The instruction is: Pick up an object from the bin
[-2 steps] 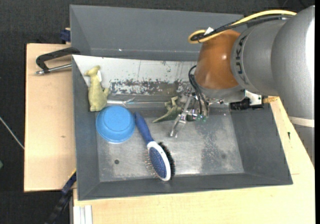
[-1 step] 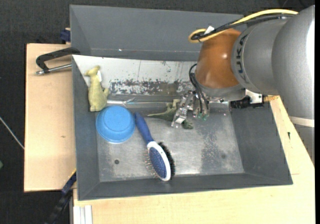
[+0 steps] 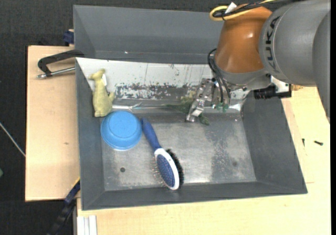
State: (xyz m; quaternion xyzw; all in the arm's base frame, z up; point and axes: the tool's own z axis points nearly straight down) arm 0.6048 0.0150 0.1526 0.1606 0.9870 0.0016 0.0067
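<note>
1. Where the arm (image 3: 302, 29) reaches in from the right of the camera view, the pincer (image 3: 198, 111) hangs low under its orange cover (image 3: 241, 42), close to the far wall of the bin (image 3: 273, 139). Whether it is open or closed cannot be told.
2. A small dark-green thing (image 3: 203, 120) lies on the floor right at the pincer's tip, at the foot of the far wall. It looks thin and ragged, and the pincer partly hides it. Whether it is gripped cannot be told.
3. Below the pincer, the bin floor is bare grey metal, scratched and speckled, between sloping walls.
4. Well to the pincer's left, a yellow soft toy (image 3: 100, 94) leans in the far corner. A round blue bowl (image 3: 122, 130) sits just in front of the toy. A brush (image 3: 163, 163) with a blue handle and a white oval head lies just beside the bowl, left of the pincer and nearer the front.
</note>
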